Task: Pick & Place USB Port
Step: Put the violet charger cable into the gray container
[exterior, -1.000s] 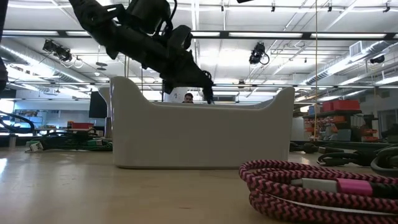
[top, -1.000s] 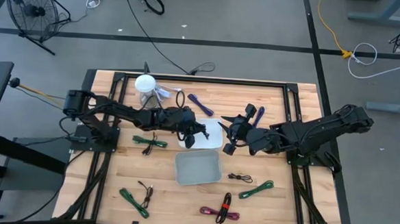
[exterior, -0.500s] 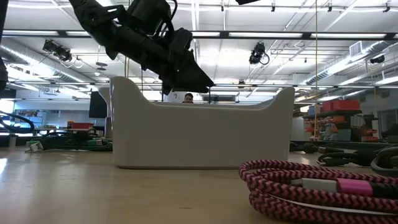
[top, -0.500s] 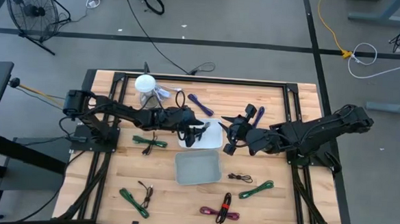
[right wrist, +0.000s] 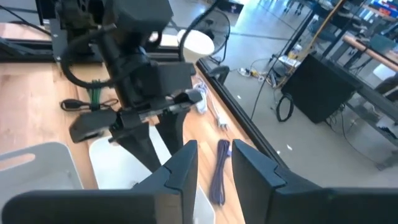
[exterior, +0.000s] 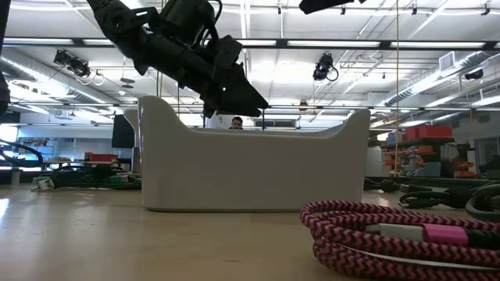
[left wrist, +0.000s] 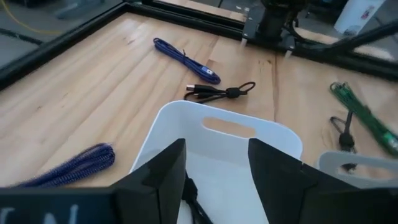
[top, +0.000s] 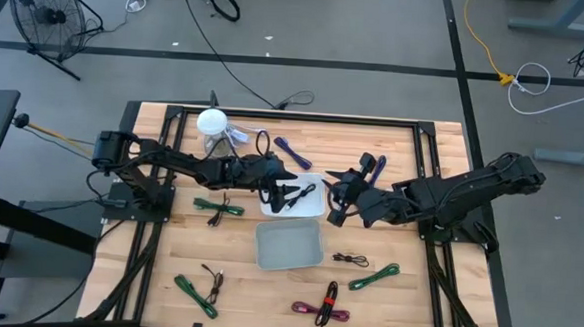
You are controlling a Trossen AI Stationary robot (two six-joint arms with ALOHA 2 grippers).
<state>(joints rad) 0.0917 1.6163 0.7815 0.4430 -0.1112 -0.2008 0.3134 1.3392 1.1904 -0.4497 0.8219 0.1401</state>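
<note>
1. USB cable (top: pixel 292 195) now lies in the white tray (top: pixel 313 207); we just dropped it.
2. Left gripper (top: pixel 276 194) has spread wide, empty, above the tray.
3. Right gripper (top: pixel 334 199) waits beside, part-open, empty.

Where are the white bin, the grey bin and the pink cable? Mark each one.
white bin (left wrist: pixel 277 134): left wrist view, far rim.
grey bin (top: pixel 290 246): high view, its floor.
pink cable (exterior: pixel 367 215): low view, top coil.
</note>
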